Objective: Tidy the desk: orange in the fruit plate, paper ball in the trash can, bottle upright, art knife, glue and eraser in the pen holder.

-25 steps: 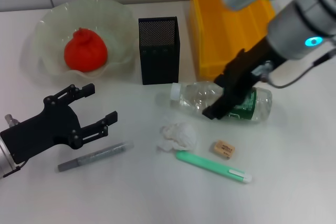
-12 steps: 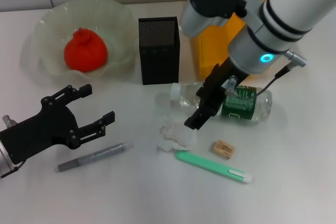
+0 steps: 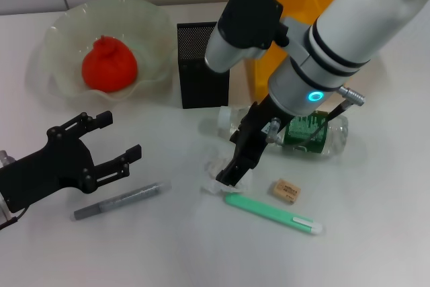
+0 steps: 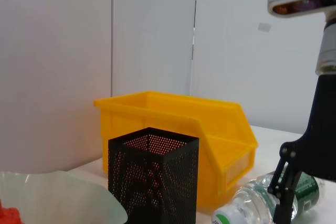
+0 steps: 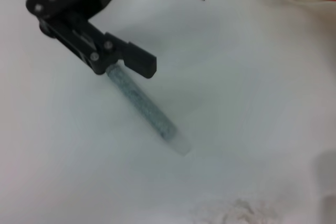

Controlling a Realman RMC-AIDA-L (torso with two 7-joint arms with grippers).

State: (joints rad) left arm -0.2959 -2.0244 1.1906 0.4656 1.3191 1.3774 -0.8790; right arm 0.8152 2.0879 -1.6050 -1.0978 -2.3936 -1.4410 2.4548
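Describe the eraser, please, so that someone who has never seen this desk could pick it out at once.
Start at the tall yellow trash can at the back of the desk and come forward past the lying bottle. Just in front of it sits the eraser, beside the mint-green art knife. It is the only small tan rectangular block; the paper ball nearby is white and crumpled.

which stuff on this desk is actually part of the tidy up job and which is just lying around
Part of the job: orange, already in the fruit plate; paper ball under the right claw; bottle lying on its side; eraser; pen holder; trash can; grey stick; green stick.

Just lying about: nothing visible. The left claw idles, open.
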